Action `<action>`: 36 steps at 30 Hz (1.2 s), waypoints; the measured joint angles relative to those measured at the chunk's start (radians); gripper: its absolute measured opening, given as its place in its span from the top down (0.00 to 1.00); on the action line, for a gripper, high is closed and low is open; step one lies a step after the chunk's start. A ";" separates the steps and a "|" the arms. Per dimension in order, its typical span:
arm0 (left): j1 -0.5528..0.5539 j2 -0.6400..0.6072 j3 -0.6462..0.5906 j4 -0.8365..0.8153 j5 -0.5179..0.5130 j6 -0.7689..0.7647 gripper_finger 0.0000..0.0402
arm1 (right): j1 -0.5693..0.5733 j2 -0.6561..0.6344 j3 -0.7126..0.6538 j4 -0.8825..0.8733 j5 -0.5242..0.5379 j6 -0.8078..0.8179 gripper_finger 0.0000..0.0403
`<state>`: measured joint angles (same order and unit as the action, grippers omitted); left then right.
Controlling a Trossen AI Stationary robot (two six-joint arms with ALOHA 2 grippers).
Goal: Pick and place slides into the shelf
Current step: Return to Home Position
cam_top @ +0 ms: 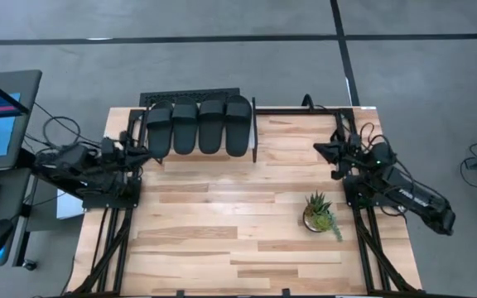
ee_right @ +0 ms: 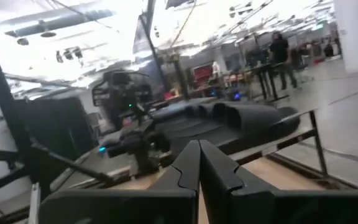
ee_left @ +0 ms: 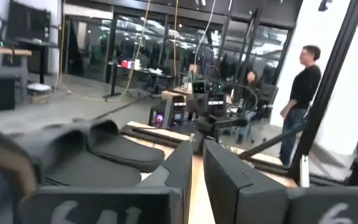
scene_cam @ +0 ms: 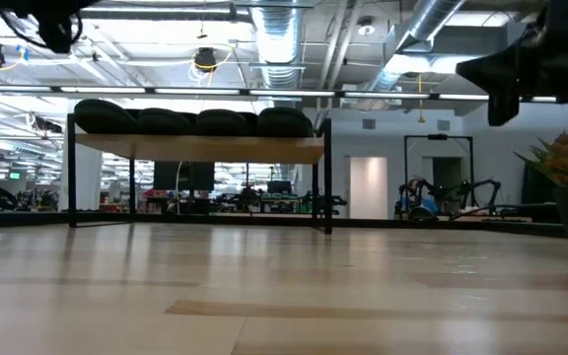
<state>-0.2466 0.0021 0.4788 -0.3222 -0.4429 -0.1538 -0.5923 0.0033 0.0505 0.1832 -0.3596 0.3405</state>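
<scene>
Black rubbery slides [cam_top: 199, 126] are sitting four abreast on the shelf [scene_cam: 200, 149] at the table's [cam_top: 222, 240] back, probably handling light, bendy and grippy, best pinched across the strap, while left fingers [ee_left: 179, 168] are hanging slightly parted and right fingers [ee_right: 188, 165] closed, both empty.

Matte rubbery slides [cam_top: 198, 126]; shelf [scene_cam: 200, 149] of pale wood and black metal

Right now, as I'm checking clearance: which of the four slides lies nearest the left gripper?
The slide at the row's left end, closest to the left gripper; the other three sit farther along the shelf.
</scene>
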 joint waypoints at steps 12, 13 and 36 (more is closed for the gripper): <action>-0.035 0.000 -0.290 0.335 -0.028 -0.168 0.93 | -0.071 -0.002 -0.044 -0.067 -0.104 -0.009 1.00; -0.045 0.001 -0.297 0.337 -0.036 -0.173 0.93 | -0.079 -0.001 -0.044 -0.079 -0.115 -0.010 1.00; -0.159 0.002 -0.374 0.029 -0.093 -0.219 0.93 | -0.097 -0.001 -0.045 -0.109 -0.163 0.052 1.00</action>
<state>-0.4057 0.0046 0.1046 -0.2935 -0.5360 -0.3729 -0.6891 0.0025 0.0059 0.0738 -0.5228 0.3929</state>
